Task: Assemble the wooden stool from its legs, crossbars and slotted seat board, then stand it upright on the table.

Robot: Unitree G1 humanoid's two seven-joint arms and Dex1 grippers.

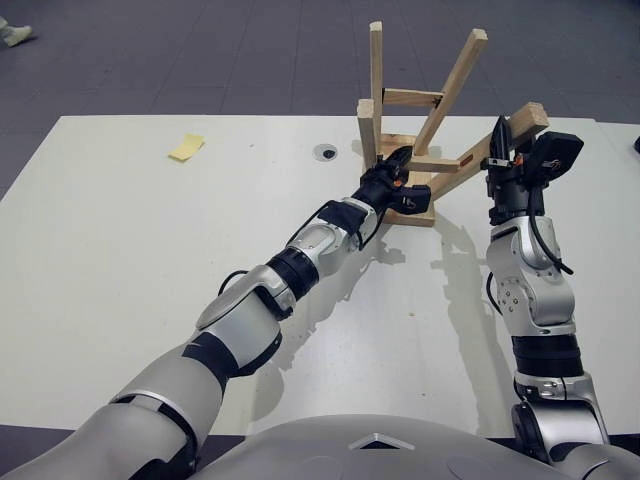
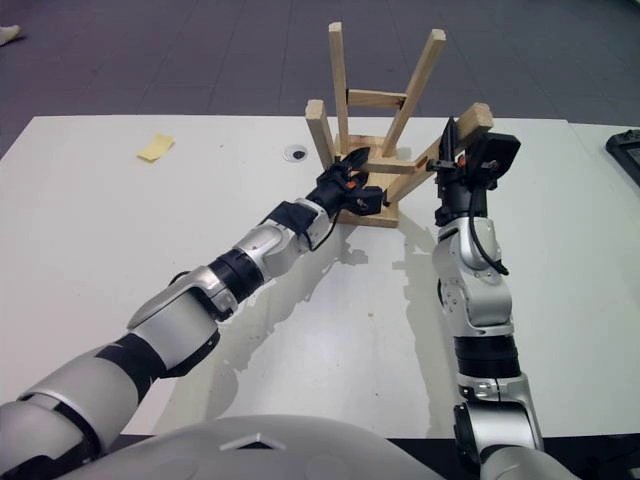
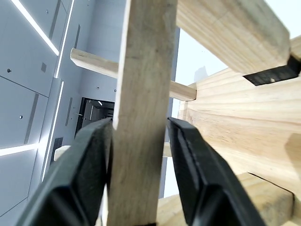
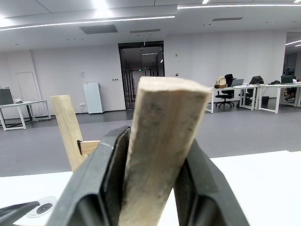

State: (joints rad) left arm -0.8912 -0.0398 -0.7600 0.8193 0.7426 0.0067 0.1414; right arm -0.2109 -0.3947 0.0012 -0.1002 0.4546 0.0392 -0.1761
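The wooden stool (image 1: 425, 140) lies tipped with its legs pointing up and away, its seat board (image 1: 428, 208) resting on the table (image 1: 150, 260) near the far edge. My left gripper (image 1: 401, 160) is shut on a crossbar (image 3: 141, 108) close to the seat board; its black fingers (image 3: 89, 174) press both sides of the wood. My right gripper (image 1: 499, 152) is shut on the slanted right leg (image 4: 160, 141) near its free end. Two other legs (image 1: 376, 85) stick up behind, joined by an upper crossbar (image 1: 410, 97).
A yellow sticky note (image 1: 186, 147) lies at the far left of the table, and a round cable hole (image 1: 324, 152) sits left of the stool. A dark object (image 2: 625, 150) is at the right edge. The white tabletop near me is bare.
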